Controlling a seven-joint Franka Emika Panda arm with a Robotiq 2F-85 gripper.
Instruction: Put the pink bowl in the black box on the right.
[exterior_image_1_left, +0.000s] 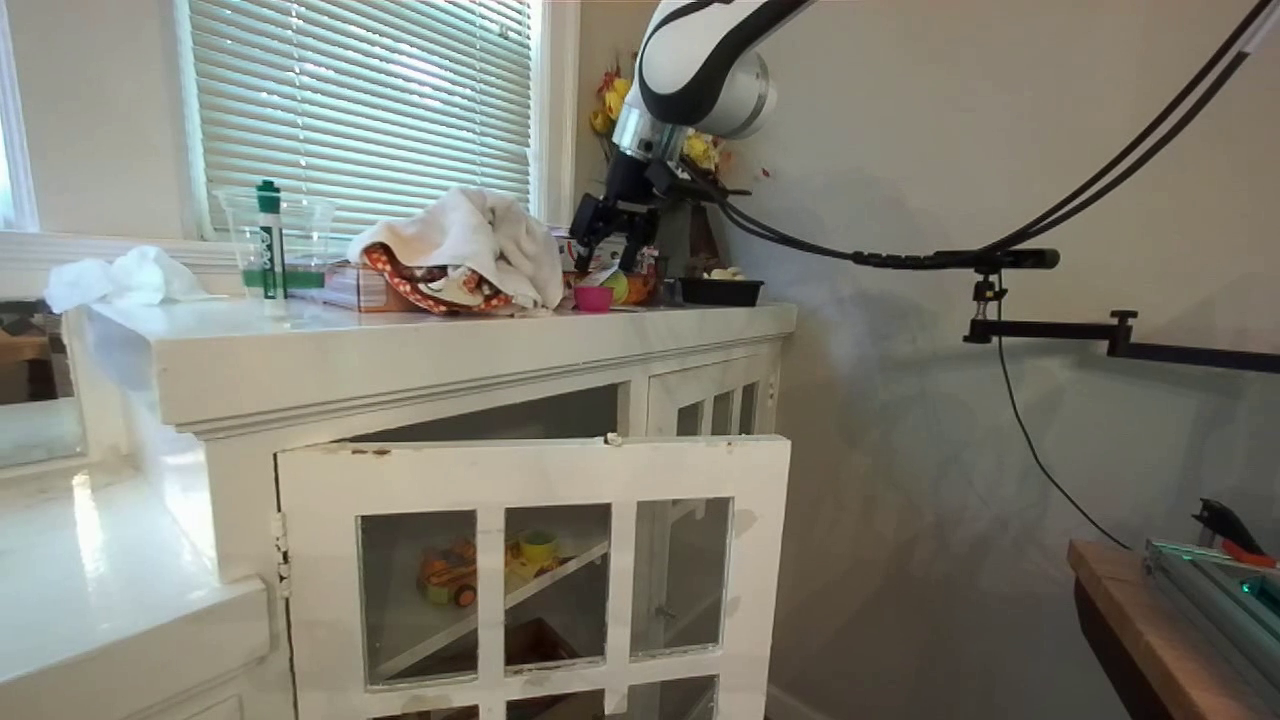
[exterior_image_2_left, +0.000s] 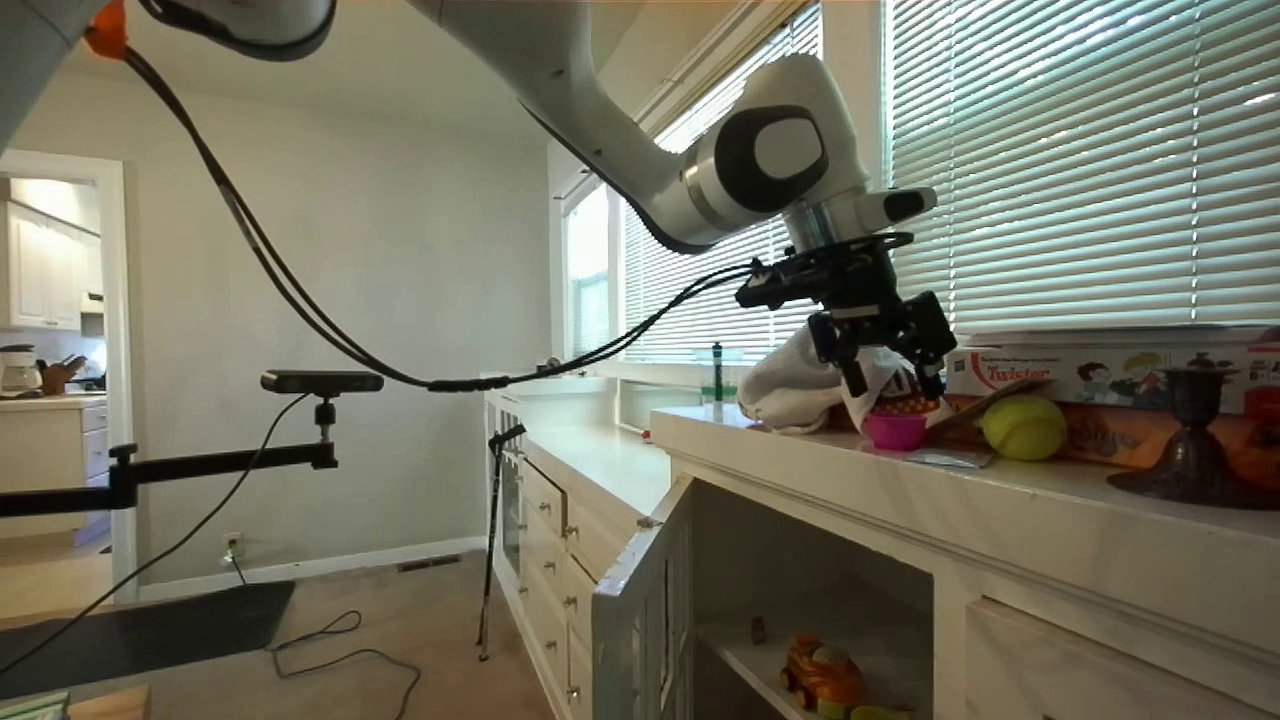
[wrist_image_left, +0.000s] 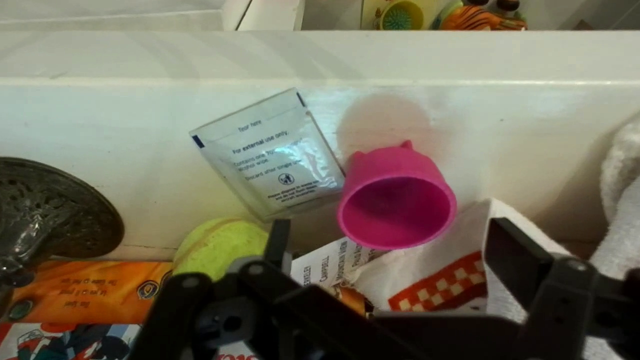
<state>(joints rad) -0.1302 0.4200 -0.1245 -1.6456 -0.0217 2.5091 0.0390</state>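
In an exterior view: pink bowl (exterior_image_1_left: 593, 299) sits on the counter (exterior_image_1_left: 470, 345); black box (exterior_image_1_left: 720, 293) stands apart, near the counter's end. In an exterior view: hand (exterior_image_2_left: 893, 382) hangs above the bowl, jaws wide apart, gripping nothing. Wrist view: wipe sachet (wrist_image_left: 272, 160) just beside the bowl, yellow-green ball (wrist_image_left: 217, 246) near.

The packet (wrist_image_left: 267, 157) reads "For external use only", the game box (exterior_image_2_left: 1075, 378) "Twister", the paper (wrist_image_left: 320, 265) "MOUNTAIN VIEW", the marker (exterior_image_1_left: 270, 240) "EXPO".

Wrist view nr., facing down; both ext. views farther back, sharing cab. top (exterior_image_1_left: 480, 347).
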